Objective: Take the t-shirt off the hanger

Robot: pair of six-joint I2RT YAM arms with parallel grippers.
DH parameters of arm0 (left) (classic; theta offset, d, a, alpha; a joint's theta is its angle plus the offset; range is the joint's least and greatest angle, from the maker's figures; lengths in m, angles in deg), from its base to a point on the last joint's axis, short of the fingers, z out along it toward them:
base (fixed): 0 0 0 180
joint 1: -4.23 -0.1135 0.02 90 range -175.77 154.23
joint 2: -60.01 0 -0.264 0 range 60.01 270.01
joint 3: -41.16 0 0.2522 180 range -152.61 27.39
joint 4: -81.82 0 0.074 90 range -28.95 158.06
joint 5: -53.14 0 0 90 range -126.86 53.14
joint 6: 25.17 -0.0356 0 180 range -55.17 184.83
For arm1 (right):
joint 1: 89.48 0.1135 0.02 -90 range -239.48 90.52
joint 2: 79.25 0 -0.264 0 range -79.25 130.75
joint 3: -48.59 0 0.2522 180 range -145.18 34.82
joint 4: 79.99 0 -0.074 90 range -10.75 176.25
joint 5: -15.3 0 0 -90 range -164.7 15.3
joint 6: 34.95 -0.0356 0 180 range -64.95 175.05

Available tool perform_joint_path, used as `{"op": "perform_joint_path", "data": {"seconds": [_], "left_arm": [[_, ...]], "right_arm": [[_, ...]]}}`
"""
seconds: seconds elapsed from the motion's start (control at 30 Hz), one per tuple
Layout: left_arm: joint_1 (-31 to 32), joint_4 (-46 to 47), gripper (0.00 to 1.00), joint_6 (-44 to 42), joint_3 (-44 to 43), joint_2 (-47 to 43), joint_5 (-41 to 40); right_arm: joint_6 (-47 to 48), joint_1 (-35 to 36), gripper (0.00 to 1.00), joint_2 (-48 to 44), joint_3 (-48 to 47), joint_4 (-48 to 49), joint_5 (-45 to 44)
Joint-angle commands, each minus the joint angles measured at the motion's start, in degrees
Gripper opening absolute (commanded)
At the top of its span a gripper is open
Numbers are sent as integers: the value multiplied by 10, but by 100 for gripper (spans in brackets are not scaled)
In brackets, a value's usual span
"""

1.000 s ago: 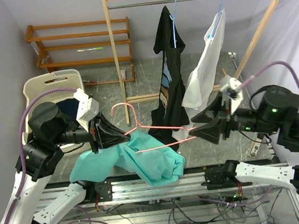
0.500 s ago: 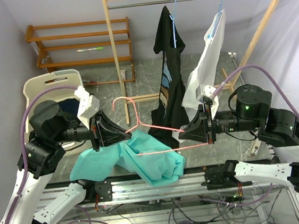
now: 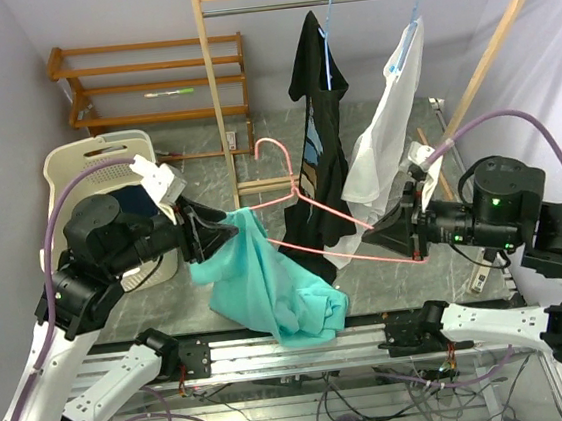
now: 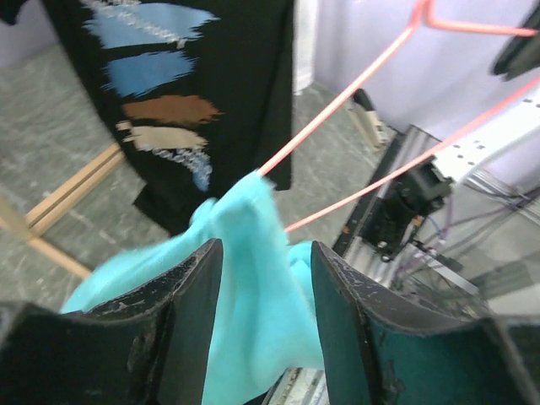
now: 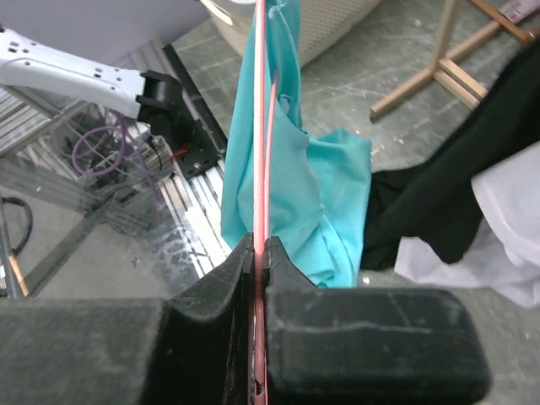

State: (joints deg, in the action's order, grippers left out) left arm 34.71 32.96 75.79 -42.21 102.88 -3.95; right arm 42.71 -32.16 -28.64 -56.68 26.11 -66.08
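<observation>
Top external view: the pink hanger [image 3: 346, 250] is held in the air at the centre of the frame. Its long bar runs from centre left to the lower right with a small slope. Its hook stands up toward the upper centre, just beside the left post of the wooden rack [image 3: 214, 97]. The teal t-shirt [image 3: 259, 283] sits only on the left end of the hanger and hangs down from there. Its lower folds rest at the near edge of the table [image 3: 389, 285]. The right half of the hanger is bare wire.

Behind the hanger hang a black shirt [image 3: 314, 96] and a white shirt [image 3: 385, 144]. The upper arm of the hanger crosses in front of the black one, so I see little room on that side. A white basket [image 3: 65, 168] stands at the left.

My right tool [image 3: 369, 231] is fully closed on the hanger wire near its right end. My left tool [image 3: 225, 231] is about half open at the upper edge of the t-shirt. In the left wrist view the teal cloth shows in the gap between the fingers [image 4: 190, 321], but I cannot tell if they touch it.
</observation>
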Motion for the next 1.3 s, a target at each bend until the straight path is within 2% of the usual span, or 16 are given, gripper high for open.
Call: {"op": "perform_joint_path", "data": {"seconds": [0.0, 0.1, 0.2, 0.3, 0.4, 0.43, 0.53, 0.57, 0.67, 0.8, 0.9, 1.0, 1.07, 1.1, 1.17, 1.27], "left_arm": [[3, -20, 57, -2, 22, -37, -129], [3, -26, 57, 1, 46, -68, -177], [3, -34, 56, 7, 70, -102, -205], [3, -40, 55, 16, 92, -137, -223], [2, -32, 55, 31, 118, -175, -238], [3, -31, 55, 37, 121, -188, -244], [3, -26, 56, 40, 127, -217, -249], [3, -25, 56, 45, 129, -223, -258], [3, -28, 56, 50, 130, -234, -273], [3, -11, 61, 65, 155, -251, -284], [3, 10, 66, 73, 178, -249, -276], [3, 12, 66, 76, 184, -225, -268], [3, 13, 65, 74, 184, -209, -267], [3, 14, 65, 74, 185, -206, -267], [3, 19, 65, 72, 190, -203, -269], [3, 24, 66, 78, 203, -206, -277]], "right_arm": [[-21, -1, 0, 13, -43, -86, -61], [-13, -1, 0, 36, -49, -119, -19], [2, -2, 0, 38, -45, -79, 93], [-1, -1, 0, 60, -86, -96, 64], [-8, -2, 0, 49, -88, -37, 144], [-15, -1, 0, 54, -99, -32, 137], [-21, -2, 0, 104, -138, -112, 1], [-16, -2, 0, 110, -128, -119, 12], [-17, -2, 0, 87, -80, -40, 150], [-26, -2, 0, 131, -124, -148, -49], [-18, -2, 0, 124, -81, -116, 32], [-23, -1, 0, 115, -120, -110, 38], [-38, -1, 0, 124, -162, -125, 8], [-42, -1, 0, 146, -188, -177, -38], [-45, 3, 0, 158, -155, -187, -81], [-33, 8, 0, 161, -97, -163, -4]]}}
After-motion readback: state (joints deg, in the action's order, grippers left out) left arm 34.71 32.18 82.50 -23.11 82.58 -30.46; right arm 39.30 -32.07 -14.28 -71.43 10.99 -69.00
